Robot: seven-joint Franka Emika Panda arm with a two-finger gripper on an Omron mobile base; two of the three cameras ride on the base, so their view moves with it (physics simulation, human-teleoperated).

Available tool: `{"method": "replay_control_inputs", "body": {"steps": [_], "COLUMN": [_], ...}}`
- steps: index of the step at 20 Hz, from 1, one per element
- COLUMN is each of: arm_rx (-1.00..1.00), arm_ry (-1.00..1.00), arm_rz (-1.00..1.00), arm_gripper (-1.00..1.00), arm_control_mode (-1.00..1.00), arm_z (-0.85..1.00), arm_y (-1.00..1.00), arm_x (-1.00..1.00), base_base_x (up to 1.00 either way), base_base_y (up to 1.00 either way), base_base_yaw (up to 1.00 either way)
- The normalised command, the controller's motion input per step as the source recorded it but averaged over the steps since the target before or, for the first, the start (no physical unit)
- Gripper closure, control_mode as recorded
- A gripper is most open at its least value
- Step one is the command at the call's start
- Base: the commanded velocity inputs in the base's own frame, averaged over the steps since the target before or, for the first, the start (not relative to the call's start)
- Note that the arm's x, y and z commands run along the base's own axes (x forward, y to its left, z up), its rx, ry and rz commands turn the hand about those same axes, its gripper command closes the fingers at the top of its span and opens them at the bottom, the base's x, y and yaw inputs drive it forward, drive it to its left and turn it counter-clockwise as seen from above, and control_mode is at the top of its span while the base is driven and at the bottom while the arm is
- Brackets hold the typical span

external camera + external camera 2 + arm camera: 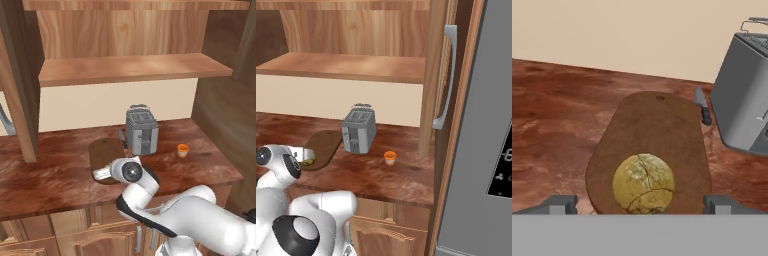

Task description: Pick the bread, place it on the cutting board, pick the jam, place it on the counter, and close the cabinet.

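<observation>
Hand view shows the pincer (pixel 640 205) spread wide, its tips standing clear on either side of the bread (pixel 643 183), which rests on the near end of the cutting board (pixel 657 130). I judge the bread step done. The jam (pixel 183 150) already stands on the surface (pixel 45 175) toward its right edge, beyond the toaster (pixel 141 131). What remains is the cabinet (pixel 437 75), its door (pixel 431 100) hanging open; its shelf (pixel 130 69) holds nothing I can see.
</observation>
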Motion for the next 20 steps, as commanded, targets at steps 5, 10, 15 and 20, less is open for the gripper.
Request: {"method": "replay_control_inputs", "body": {"steps": [5,10,15,20], "arm_rx": [0.0,0.0,0.0,0.0], "arm_ry": [-0.08,-0.08,-0.09,-0.1], "arm_rz": [0.0,0.0,0.0,0.0], "arm_gripper": [-1.0,-1.0,-1.0,-1.0], "arm_control_mode": [-1.0,-1.0,-1.0,-1.0], "arm_z": [0.31,0.35,0.38,0.38], "arm_y": [0.0,0.0,0.0,0.0], "arm_x": [-0.17,-0.26,-0.25,-0.25], "base_base_x": [0.0,0.0,0.0,0.0], "base_base_y": [0.0,0.0,0.0,0.0], "base_base_yaw": [0.0,0.0,0.0,0.0]}}
